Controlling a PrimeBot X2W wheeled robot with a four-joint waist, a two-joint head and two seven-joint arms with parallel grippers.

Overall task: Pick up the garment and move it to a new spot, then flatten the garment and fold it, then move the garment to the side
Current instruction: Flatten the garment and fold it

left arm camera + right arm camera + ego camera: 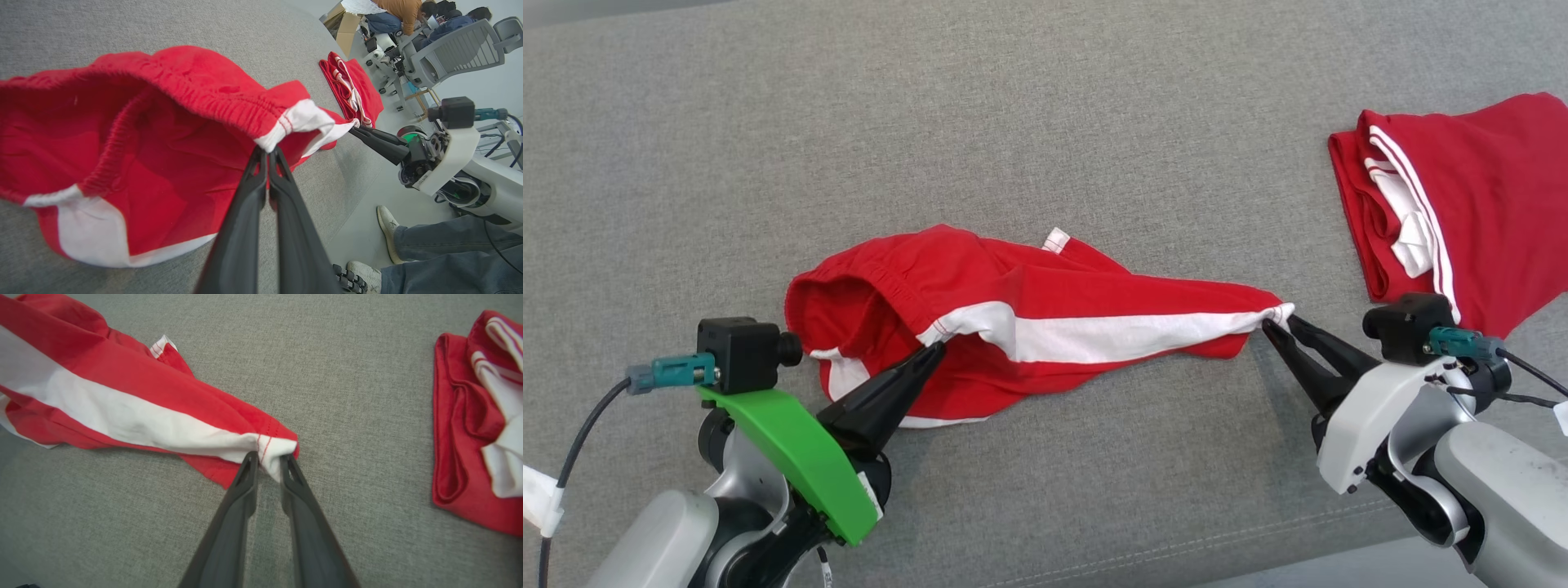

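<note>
My left gripper (pixel 938 349) and right gripper (pixel 1278 322) each pinch an end of the shorts (pixel 1045 302), beside the folded pile (pixel 1486 212), to stretch them flat.

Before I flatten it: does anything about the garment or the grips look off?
Nothing damaged, but the red shorts are bunched, not flat, with the waistband gaping open by the left gripper. The right gripper pinches only the very tip of the hem corner, a thin hold.
</note>
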